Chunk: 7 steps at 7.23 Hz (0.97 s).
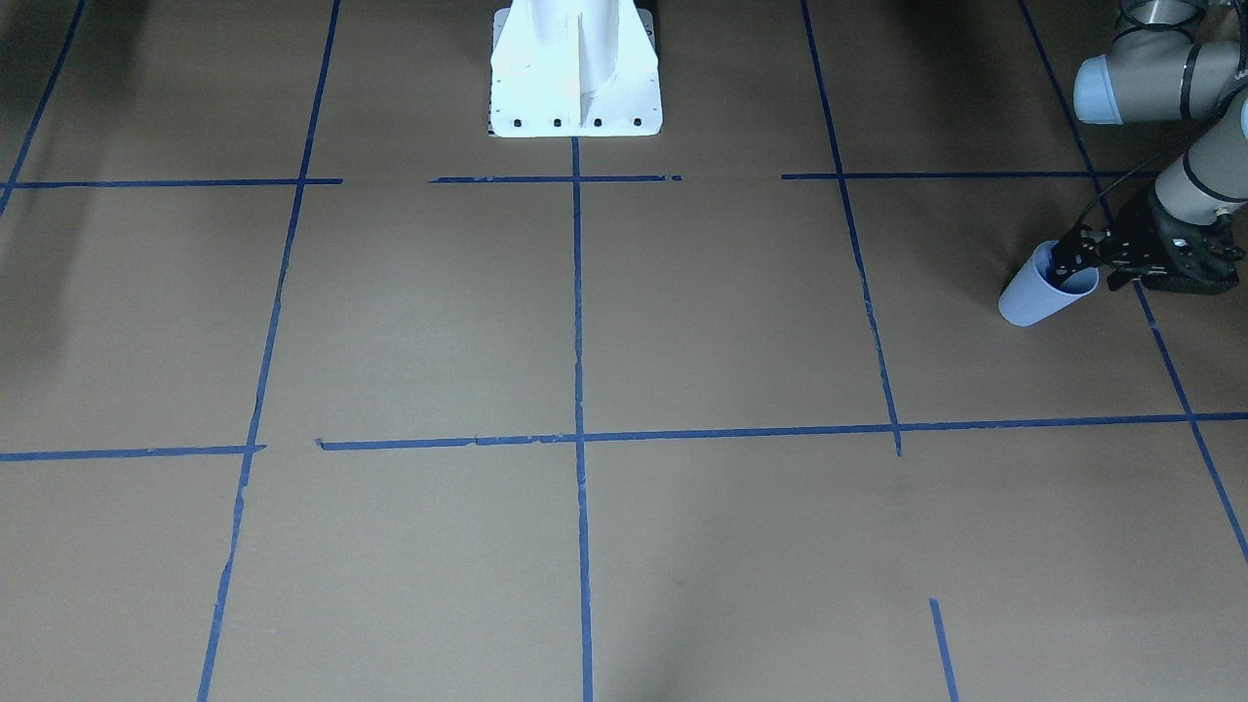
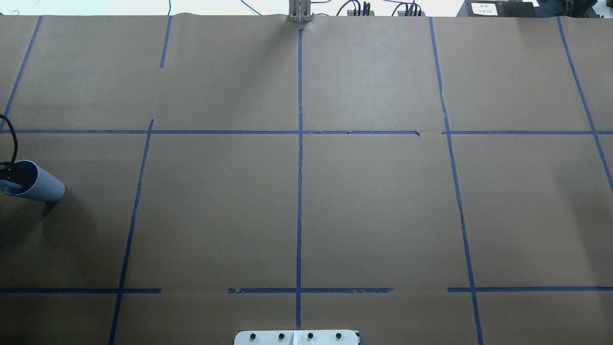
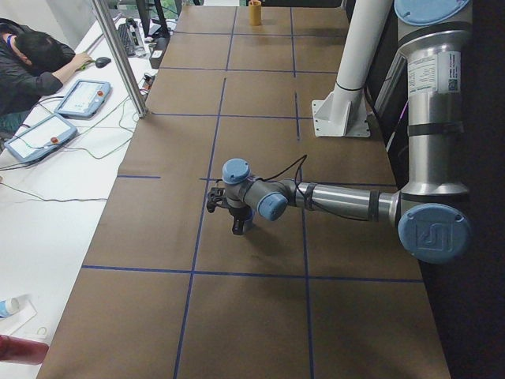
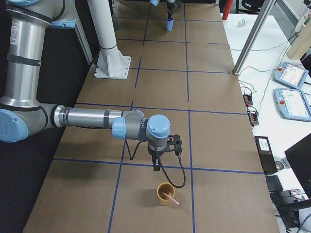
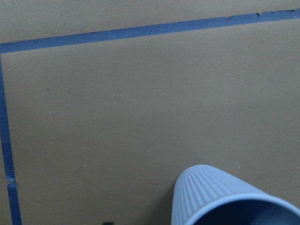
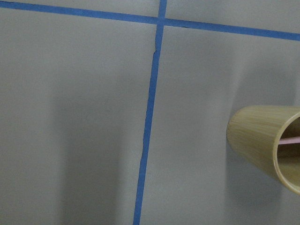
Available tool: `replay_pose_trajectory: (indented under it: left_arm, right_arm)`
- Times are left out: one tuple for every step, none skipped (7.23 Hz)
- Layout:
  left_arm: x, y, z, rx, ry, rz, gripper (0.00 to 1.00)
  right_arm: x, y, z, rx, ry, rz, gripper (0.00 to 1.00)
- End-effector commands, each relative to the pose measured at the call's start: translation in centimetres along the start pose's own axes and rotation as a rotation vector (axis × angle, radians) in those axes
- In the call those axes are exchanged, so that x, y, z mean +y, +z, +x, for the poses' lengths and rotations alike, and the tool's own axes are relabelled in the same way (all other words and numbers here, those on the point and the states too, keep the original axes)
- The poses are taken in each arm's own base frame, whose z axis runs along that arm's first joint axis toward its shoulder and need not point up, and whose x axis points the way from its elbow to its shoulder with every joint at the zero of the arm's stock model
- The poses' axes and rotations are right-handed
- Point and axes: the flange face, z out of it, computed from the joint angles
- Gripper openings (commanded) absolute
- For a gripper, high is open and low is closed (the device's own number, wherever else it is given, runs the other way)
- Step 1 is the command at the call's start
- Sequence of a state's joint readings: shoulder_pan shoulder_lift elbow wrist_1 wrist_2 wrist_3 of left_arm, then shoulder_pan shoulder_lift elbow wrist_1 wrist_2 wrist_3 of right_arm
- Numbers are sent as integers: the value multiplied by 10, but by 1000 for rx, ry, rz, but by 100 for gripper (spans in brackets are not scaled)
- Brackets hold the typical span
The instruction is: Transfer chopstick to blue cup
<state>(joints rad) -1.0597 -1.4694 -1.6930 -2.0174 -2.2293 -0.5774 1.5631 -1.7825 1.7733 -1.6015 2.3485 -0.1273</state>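
Note:
The blue cup (image 1: 1043,292) is at the table's left end; it also shows in the overhead view (image 2: 40,184), the left wrist view (image 5: 225,201) and far off in the exterior right view (image 4: 169,23). My left gripper (image 1: 1074,265) is closing on its rim, one finger inside the mouth (image 2: 13,175). A pale pink chopstick (image 4: 170,196) leans in a tan cup (image 4: 165,193) at the table's right end, and its tip shows in the right wrist view (image 6: 290,139). My right gripper (image 4: 156,166) hangs beside the tan cup, apart from it; I cannot tell whether it is open.
The white robot base (image 1: 575,68) stands at the table's middle rear edge. Blue tape lines (image 2: 299,191) grid the brown paper. A metal post (image 4: 248,41) and operators' tablets (image 4: 291,102) stand beyond the front edge. A person (image 3: 35,63) sits there.

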Motion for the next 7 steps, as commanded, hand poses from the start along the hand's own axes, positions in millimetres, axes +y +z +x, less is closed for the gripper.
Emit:
replay_pose_trajectory:
  left_arm:
    - [-2, 1, 4, 3, 0, 0, 8]
    - [-2, 1, 6, 4, 1, 1, 8]
    - [-4, -4, 12, 11, 4, 9, 8]
    - [-10, -11, 23, 33, 16, 18, 7]
    - [-18, -27, 43, 57, 14, 42, 7]
    - [-26, -39, 61, 83, -33, 65, 7]
    - [-36, -51, 93, 118, -60, 84, 7]
  right_arm:
    - [0, 0, 0, 0, 0, 0, 100]
    - [0, 0, 0, 0, 0, 0, 100]
    - [0, 0, 0, 0, 0, 0, 100]
    - [0, 0, 0, 0, 0, 0, 100]
    - [0, 0, 0, 0, 0, 0, 100]
    - [0, -1, -1, 0, -1, 1, 100]
    - [0, -1, -1, 0, -1, 1, 100]
